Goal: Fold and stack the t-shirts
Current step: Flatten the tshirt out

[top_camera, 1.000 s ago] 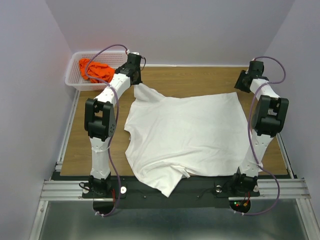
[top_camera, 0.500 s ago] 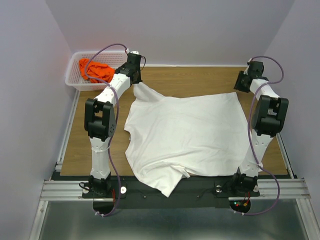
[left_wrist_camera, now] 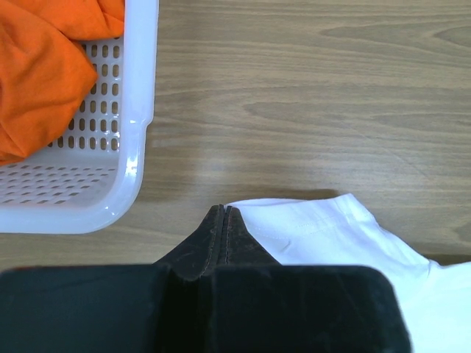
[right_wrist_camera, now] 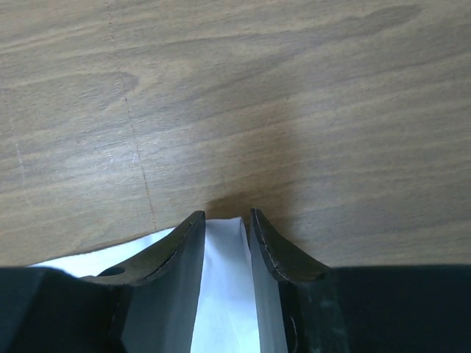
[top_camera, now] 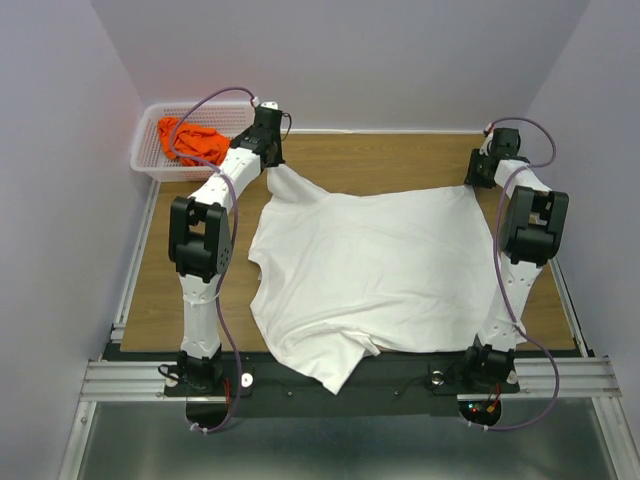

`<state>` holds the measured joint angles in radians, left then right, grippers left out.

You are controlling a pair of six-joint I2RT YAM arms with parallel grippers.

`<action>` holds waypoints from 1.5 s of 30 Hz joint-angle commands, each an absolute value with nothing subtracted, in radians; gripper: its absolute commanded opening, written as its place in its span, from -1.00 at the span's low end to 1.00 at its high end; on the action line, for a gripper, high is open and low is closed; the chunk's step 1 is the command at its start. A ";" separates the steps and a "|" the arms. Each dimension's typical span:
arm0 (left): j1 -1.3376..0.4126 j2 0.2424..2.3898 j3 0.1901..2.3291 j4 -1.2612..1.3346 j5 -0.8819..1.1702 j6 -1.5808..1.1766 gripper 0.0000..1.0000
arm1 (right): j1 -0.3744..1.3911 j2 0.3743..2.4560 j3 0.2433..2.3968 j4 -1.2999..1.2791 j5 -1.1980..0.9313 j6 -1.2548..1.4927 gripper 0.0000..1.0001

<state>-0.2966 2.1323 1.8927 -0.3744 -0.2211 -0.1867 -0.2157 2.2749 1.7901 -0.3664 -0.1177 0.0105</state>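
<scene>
A white t-shirt [top_camera: 370, 265] lies spread on the wooden table, with a near fold hanging over the front edge. My left gripper [top_camera: 272, 165] is shut on its far left corner, which is lifted a little. In the left wrist view the gripper [left_wrist_camera: 223, 209] has its jaws pressed together, with white cloth [left_wrist_camera: 324, 228] just to their right. My right gripper [top_camera: 476, 178] is at the far right corner. In the right wrist view the gripper [right_wrist_camera: 224, 217] has its jaws apart, with the white corner [right_wrist_camera: 224, 294] between them. An orange t-shirt [top_camera: 192, 140] lies crumpled in the basket.
A white perforated basket [top_camera: 142, 140] stands at the far left corner of the table. In the left wrist view its rim [left_wrist_camera: 136, 147] is close to the left of my fingers, with the orange shirt [left_wrist_camera: 37, 66] inside. Walls close in the table on three sides.
My right gripper has moved a little left and down toward the shirt's far right corner. The left arm and the shirt have barely moved.
</scene>
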 commanded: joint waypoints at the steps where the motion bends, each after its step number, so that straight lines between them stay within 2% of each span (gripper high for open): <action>1: -0.290 2.066 1.911 -0.325 -0.241 -0.161 -1.00 | -0.221 2.286 1.836 -0.337 -0.126 -0.037 -0.27; 10: -0.290 2.106 1.960 -0.305 -0.233 -0.133 -1.00 | -0.221 2.293 1.804 -0.337 -0.104 -0.083 -0.30; 16: -0.290 2.138 1.986 -0.298 -0.233 -0.124 -1.00 | -0.221 2.301 1.792 -0.337 -0.112 -0.087 -0.44; 19: -0.288 2.145 1.990 -0.298 -0.230 -0.127 -1.00 | -0.221 2.303 1.781 -0.337 -0.114 -0.084 -0.54; 23: -0.290 2.158 1.994 -0.298 -0.226 -0.120 -1.00 | -0.221 2.299 1.789 -0.337 -0.121 -0.084 -0.89; 26: -0.290 2.164 2.000 -0.298 -0.227 -0.114 -1.00 | -0.221 2.290 1.812 -0.337 -0.120 -0.075 -0.99; 33: -0.290 2.154 2.013 -0.299 -0.229 -0.097 -1.00 | -0.221 2.249 1.882 -0.336 -0.052 -0.075 -0.99; 45: -0.290 2.137 2.014 -0.291 -0.218 -0.092 -1.00 | -0.221 2.206 1.899 -0.337 -0.084 -0.074 -0.99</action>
<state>-0.2947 2.1845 1.9606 -0.3260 -0.2131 -0.1070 -0.2153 2.2761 1.8839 -0.3660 -0.0868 -0.0711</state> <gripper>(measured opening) 0.018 0.022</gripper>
